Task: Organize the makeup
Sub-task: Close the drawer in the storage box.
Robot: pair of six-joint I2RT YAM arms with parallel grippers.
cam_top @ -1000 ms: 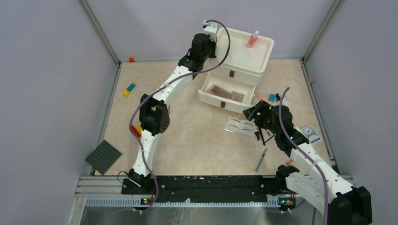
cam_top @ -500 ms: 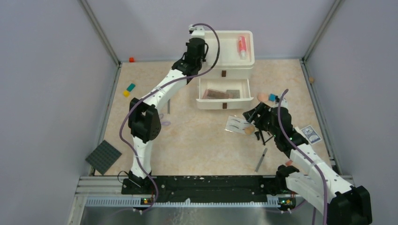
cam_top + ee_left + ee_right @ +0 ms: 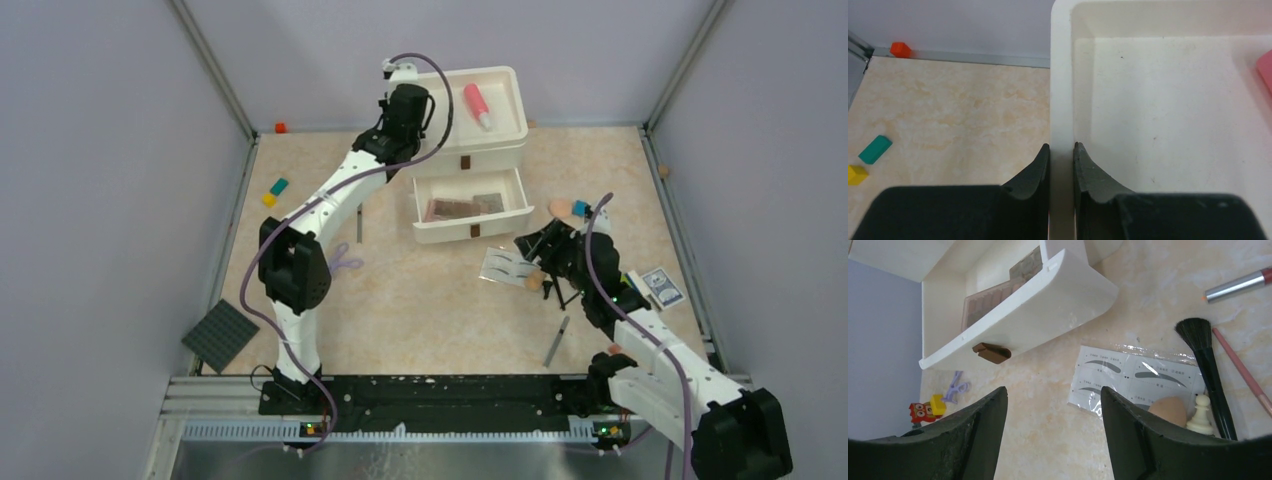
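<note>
1. My right gripper (image 3: 1052,394) hangs with its jaws wide apart over the white eyebrow card (image 3: 1135,380), with a peach sponge (image 3: 1168,412) at the card's edge.
2. Beyond, the open drawer (image 3: 500,222) holds palettes (image 3: 455,208).
3. My left gripper (image 3: 1061,150) pinches the wall of the top tray (image 3: 1060,75); the pink spray bottle (image 3: 477,105) lies inside it.

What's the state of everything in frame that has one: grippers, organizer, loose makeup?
left gripper: shut on the side wall of the top tray
right gripper: open, holding nothing
drawer: pulled open, brown palette inside
pink spray bottle: lying on its side in the top tray
eyebrow card: flat on the table
black brush: lying flat beside the card
</note>
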